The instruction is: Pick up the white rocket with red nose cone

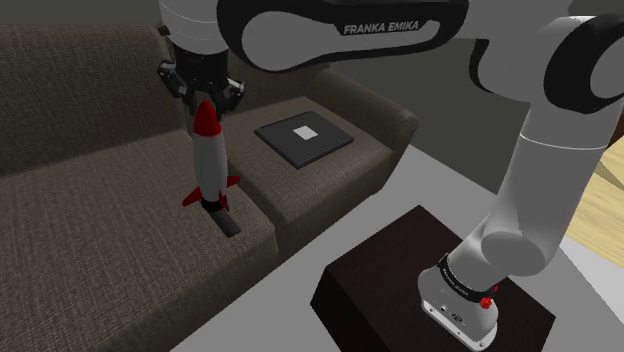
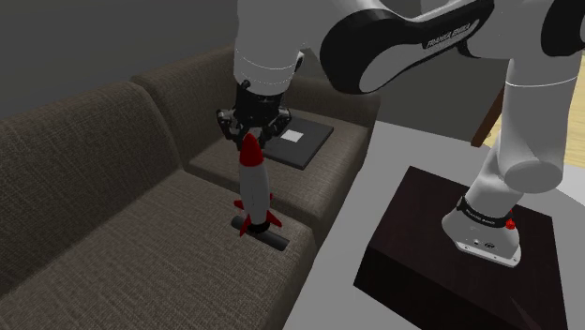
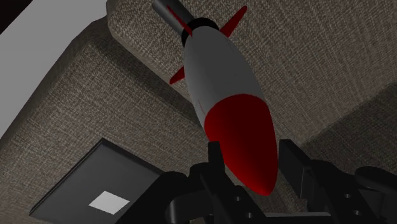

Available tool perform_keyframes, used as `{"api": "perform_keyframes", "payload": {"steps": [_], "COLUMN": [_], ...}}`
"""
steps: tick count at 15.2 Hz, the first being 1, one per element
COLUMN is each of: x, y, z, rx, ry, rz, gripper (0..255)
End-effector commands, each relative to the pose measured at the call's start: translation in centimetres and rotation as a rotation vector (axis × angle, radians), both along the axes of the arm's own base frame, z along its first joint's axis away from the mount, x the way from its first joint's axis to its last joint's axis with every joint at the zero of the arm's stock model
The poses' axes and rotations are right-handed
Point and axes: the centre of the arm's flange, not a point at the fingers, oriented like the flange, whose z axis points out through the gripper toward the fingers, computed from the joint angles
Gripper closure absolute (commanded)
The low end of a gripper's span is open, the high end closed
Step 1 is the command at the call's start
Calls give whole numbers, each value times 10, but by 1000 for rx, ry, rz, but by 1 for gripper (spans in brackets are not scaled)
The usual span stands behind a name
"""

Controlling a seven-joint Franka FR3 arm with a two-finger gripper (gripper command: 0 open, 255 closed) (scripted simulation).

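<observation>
Rocket (image 1: 210, 160): upright at the seam of the sofa (image 1: 100, 240) seat. I can't tell whether its fins are clear of the cushion.
Gripper (image 1: 205, 100): fingers drawn in on the red nose (image 3: 245, 137), one each side, apparently clasping it.
Risk: the rocket slipping out, swinging or dropping.
Cause: a high grip on a tapering cone, with the long body hanging below.

I count one white rocket with a red nose cone (image 1: 209, 165), one flat black square slab with a white patch (image 1: 304, 137), one brown fabric sofa (image 1: 100, 240), one dark box stand (image 1: 380, 285), one white arm (image 1: 545, 140), and one black gripper (image 1: 205, 98) with two fingers.
</observation>
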Motion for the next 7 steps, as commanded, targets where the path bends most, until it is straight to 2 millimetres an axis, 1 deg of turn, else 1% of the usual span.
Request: {"api": "perform_keyframes", "payload": {"steps": [1,5,7], "x": [-1,-1,-1], "y": [0,0,0], "z": [11,32,33], "rx": [1,1,1], "ry": [-1,-1,-1], "rz": [0,0,0], "gripper": [255,255,255]}}
